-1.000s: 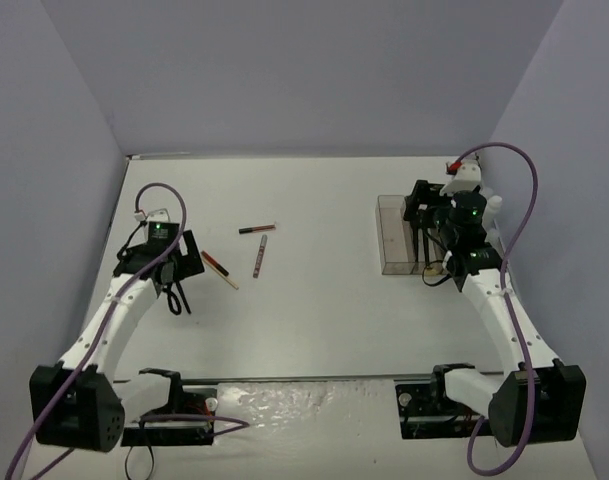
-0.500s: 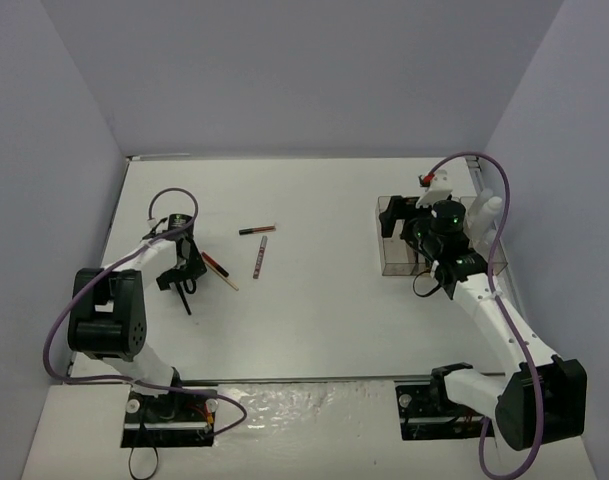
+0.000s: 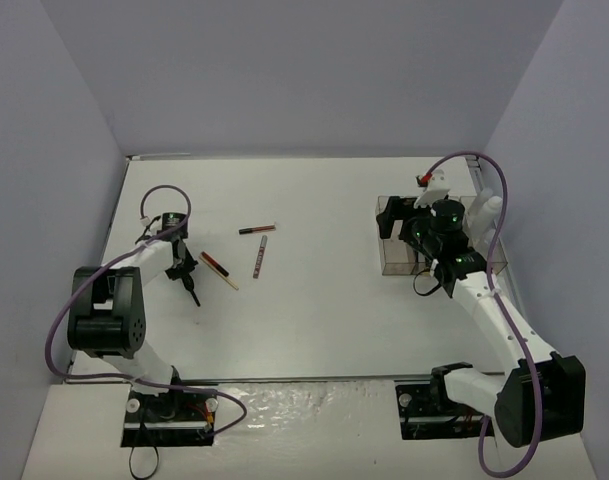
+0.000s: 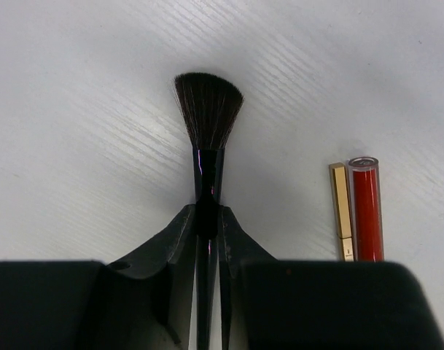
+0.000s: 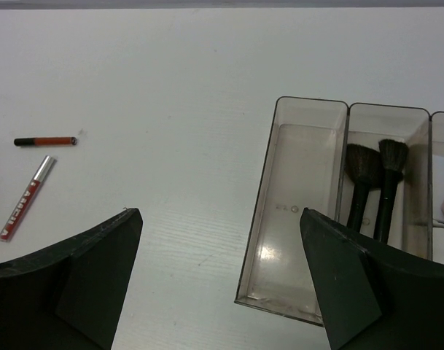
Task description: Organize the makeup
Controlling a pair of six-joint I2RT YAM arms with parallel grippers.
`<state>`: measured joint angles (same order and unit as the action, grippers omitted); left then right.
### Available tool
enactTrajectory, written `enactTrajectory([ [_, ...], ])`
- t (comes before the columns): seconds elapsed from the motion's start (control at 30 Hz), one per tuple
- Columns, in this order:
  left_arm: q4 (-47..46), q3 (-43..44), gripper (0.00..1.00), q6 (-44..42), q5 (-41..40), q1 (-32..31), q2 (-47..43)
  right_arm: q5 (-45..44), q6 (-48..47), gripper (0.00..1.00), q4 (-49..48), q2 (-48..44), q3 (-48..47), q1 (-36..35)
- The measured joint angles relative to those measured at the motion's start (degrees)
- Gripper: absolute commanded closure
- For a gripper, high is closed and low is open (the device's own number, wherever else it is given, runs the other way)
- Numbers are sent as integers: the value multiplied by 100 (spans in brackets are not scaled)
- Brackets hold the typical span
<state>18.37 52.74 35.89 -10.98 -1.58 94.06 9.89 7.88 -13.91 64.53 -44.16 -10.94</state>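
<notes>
Gripping brush (image 4: pixel 208 120) — left fingers (image 4: pixel 175 246), shifted slightly | right fingers (image 5: pixel 90 259) spread wide, shifting above organizer (image 5: pixel 294 186)

**MAKEUP TALLY**

Brushes (image 4: pixel 208 117): 3 total. 1 was pinched in left gripper (image 4: pixel 208 215); 2 were in organizer (image 5: pixel 302 182), ahead-R of right gripper (image 5: pixel 218 213). Sticks (image 3: pixel 259 256): 4 loose, 2 just R of left gripper, 2 further off. Organizer: 1.

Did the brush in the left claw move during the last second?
Yes. The brush moved slightly right, closer to the red and tan sticks, which lie where they were.
</notes>
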Motion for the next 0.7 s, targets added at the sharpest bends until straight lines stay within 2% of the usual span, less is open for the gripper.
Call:
enactTrajectory([
  [0.13, -75, -286, 100, 93, 287, 46, -315, 524, 5, 14, -1, 74, -19, -81],
  [0.23, -28, -654, 100, 222, 674, 49, -864, 944, 12, 14, -10, 212, -81, -480],
  [0.4, -298, -1041, 100, 712, 1392, -117, -2330, 1207, 239, 15, -429, 580, -190, -1941],
  [0.5, -788, -1046, 100, 1059, 1602, -600, -3060, 1315, 470, 15, -811, 1045, -431, -2863],
  [0.7, -1295, -1014, 100, 1440, 1783, -1480, -3577, 1347, 770, 16, -1323, 1839, -996, -3895],
])
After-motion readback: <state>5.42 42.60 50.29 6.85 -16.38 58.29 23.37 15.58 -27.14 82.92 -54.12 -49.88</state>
